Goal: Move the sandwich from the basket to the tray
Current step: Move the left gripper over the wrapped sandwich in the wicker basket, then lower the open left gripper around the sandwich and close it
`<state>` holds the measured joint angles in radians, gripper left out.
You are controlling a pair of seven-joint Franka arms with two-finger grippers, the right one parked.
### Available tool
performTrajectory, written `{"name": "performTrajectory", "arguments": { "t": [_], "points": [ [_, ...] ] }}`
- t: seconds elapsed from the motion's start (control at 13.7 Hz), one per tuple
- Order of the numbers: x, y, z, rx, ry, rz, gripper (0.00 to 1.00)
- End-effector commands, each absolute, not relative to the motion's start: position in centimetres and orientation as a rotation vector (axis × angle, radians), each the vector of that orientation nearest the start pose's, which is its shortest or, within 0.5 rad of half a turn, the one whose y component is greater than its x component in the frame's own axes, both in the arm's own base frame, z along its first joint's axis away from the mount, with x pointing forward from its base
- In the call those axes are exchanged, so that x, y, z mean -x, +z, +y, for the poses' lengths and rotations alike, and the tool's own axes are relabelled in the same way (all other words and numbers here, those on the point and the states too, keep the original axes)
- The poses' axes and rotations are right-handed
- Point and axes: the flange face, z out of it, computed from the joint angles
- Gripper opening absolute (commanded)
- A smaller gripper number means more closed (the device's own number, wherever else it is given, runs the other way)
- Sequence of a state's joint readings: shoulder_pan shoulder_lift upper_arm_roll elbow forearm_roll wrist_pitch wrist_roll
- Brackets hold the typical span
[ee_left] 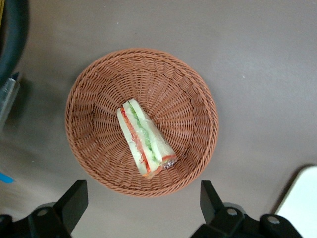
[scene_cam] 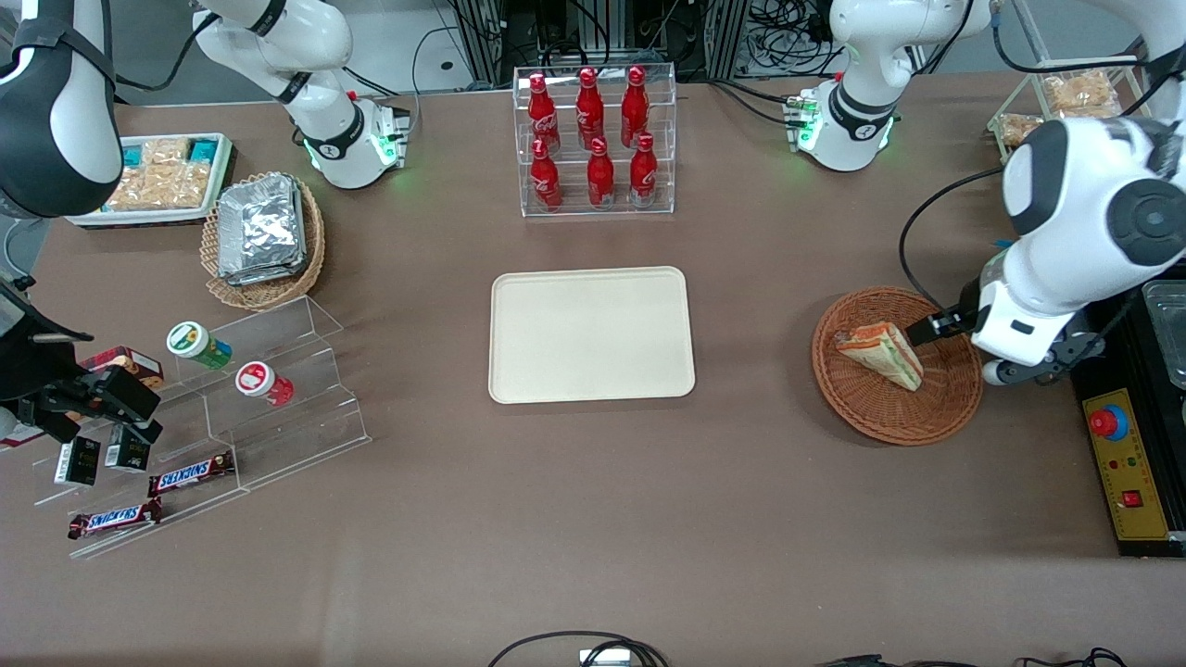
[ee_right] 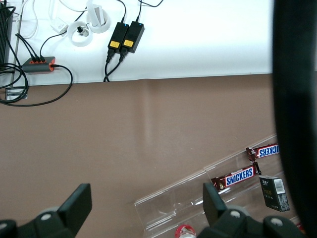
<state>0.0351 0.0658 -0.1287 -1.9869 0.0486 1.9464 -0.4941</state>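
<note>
left wrist view: gripper point(ee_left: 141, 208) hovers above the basket point(ee_left: 198, 94), fingers spread wide and holding nothing. sandwich point(ee_left: 144, 138) lies in the basket, long axis roughly 11 to 5 o'clock. step looks like pre-grasp approach. next move likely: descend, straddle the wedge across its narrow side, pinch, lift, then carry to the tray point(scene_cam: 519, 371), which sits clear toward table centre.

Robot lab — arm bases point(scene_cam: 357, 139), cables point(scene_cam: 788, 23)
</note>
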Motion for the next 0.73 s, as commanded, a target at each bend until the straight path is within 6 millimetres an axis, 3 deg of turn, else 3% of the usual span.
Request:
{"name": "performTrajectory", "arguments": {
  "t": [0.0, 0.22, 0.66],
  "points": [
    [-52.7, 39.3, -4.9, 2.976, 0.048, -0.762, 1.0],
    [-51.6, 35.8, -4.9, 2.932, 0.027, -0.945, 1.0],
    [-48.9, 30.0, -4.7, 2.91, -0.059, -1.125, 1.0]
  ]
}}
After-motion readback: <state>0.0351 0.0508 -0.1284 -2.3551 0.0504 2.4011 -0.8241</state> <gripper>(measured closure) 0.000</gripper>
